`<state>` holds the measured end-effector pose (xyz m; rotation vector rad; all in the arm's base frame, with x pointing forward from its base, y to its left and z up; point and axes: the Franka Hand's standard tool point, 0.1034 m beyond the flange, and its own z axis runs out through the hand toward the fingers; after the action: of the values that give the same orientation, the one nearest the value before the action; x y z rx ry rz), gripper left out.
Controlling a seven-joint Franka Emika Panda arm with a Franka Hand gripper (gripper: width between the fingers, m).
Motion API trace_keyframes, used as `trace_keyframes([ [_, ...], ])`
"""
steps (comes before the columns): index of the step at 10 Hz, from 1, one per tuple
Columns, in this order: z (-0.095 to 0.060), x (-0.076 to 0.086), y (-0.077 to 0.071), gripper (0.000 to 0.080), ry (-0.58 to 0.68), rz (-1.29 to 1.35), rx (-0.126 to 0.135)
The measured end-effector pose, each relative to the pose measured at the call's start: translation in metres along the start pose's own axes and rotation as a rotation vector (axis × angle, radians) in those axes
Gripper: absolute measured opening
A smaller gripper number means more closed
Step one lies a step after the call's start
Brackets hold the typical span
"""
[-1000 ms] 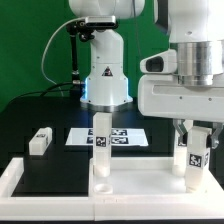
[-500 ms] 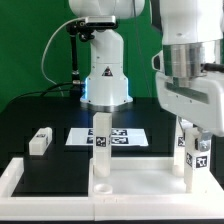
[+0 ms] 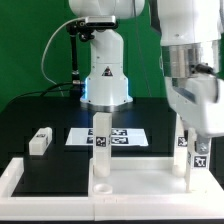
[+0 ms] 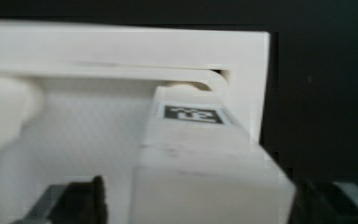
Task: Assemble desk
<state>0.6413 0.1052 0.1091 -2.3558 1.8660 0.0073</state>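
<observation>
Turned since a second ago, the gripper (image 3: 192, 150) now shows its narrow side at the right of the exterior view, where its broad face looked out before. Its fingers (image 4: 78, 205) are partly open, letting go of the leg (image 3: 185, 166), which stands upright at the lower right on the desk top panel (image 3: 55, 185). That panel lies flat across the bottom of the view. A second leg (image 3: 100, 150) stands upright on it near the centre. A third leg (image 3: 40, 141) lies at the left on the black mat (image 3: 25, 115), apart from the panel. Behind the second leg lies the marker board (image 3: 128, 137).
</observation>
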Motion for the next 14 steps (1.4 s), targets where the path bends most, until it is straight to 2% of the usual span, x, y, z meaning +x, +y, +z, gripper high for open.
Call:
trace_keyframes([
  [1,0.0007,-0.0045,-0.0018,0.0604,0.001,-0.218,0.007],
  [2,0.0013,-0.0066,-0.0016,0.0635,-0.003,-0.403,0.007],
  [5,0.0014,-0.0049,-0.0013,0.0649,0.001,-0.550,0.005],
  [7,0.0018,-0.0038,-0.0030,0.0649,0.046,-0.946,-0.019],
  [9,0.0031,-0.0056,-0.0040,0.0644,0.051,-1.003,-0.017],
  [10,0.0031,-0.0055,-0.0039,0.0487,0.052,-0.975,-0.016],
  [11,0.0032,-0.0054,-0.0039,0.0487,0.052,-0.978,-0.017],
  [12,0.0034,-0.0041,-0.0031,0.0289,0.052,-0.967,-0.019],
  [14,0.0037,-0.0022,-0.0024,0.0290,0.054,-0.806,-0.016],
])
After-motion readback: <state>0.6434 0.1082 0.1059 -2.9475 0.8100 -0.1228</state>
